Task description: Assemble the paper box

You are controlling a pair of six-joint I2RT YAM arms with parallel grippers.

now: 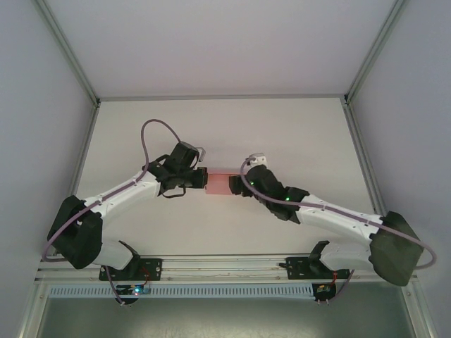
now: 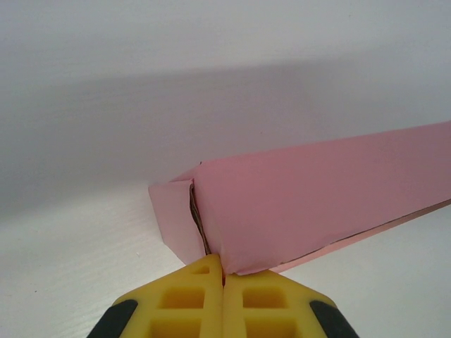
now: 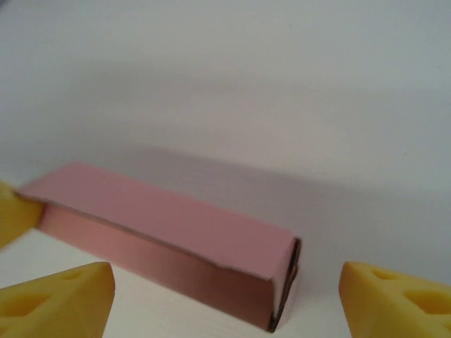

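1. At the middle of the desk, well away from every edge, the paper box lies between the two arms, its long axis running left to right.
2. The left gripper meets the box's left end. In the left wrist view its yellow fingers are pressed together, and the left gripper pinches the thin card at the lower corner of that end.
3. The right gripper sits at the box's right end. In its own wrist view, the right gripper is spread wide, a yellow finger on each side of that end and neither one touching the card.
4. The paper box is plain pink, a long, low rectangular sleeve with a slightly bowed top panel.
5. From the left wrist, the paper box shows a small end flap standing ajar with a dark gap beside it.
6. From the right wrist, the opposite end appears as a narrow dark slit.
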